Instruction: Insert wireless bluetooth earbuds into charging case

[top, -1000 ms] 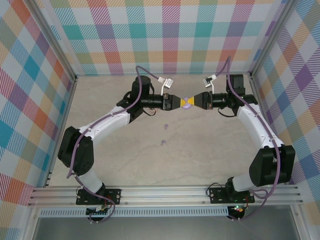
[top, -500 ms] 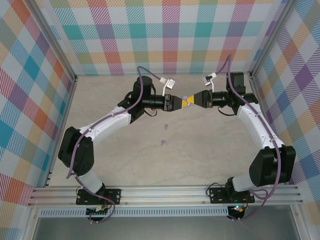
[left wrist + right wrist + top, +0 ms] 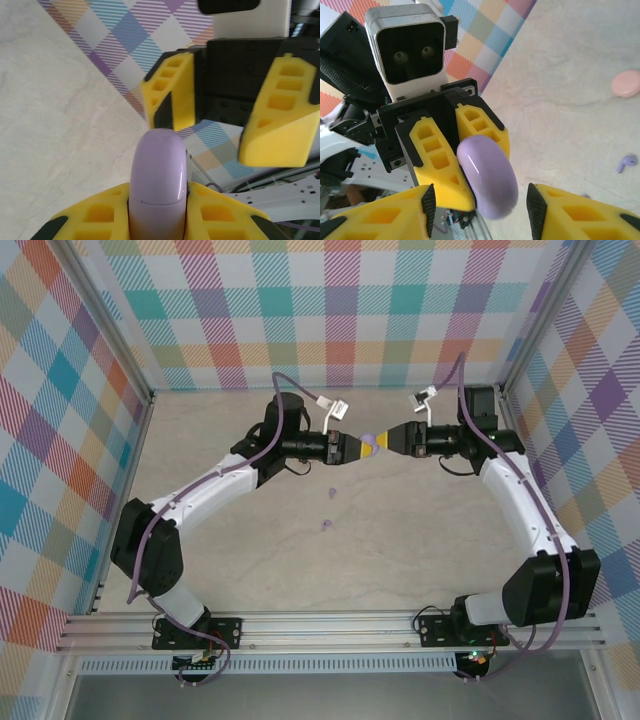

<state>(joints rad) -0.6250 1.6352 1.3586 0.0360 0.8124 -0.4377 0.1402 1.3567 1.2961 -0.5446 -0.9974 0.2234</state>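
Since a second ago my right gripper point(image 3: 225, 107) has let go and sprung apart, and the meeting point of my two arms has stayed in about the same place in the top view. The lilac case point(image 3: 159, 180) is now pinched only by my left gripper point(image 3: 159, 212). That gripper is pressed tight on the case's lower half and holds it above the table point(image 3: 420, 540), with the rounded end poking toward my spread right fingers point(image 3: 572, 215). A seam runs round the case and the lid looks shut.

Two tiny lilac earbuds point(image 3: 327, 525) lie on the table at about 7 o'clock from the case, well apart from it.

I judge this a regrip before opening. Next, my right fingers must catch the lid without knocking the case loose. I can read no brand or writing on the case.
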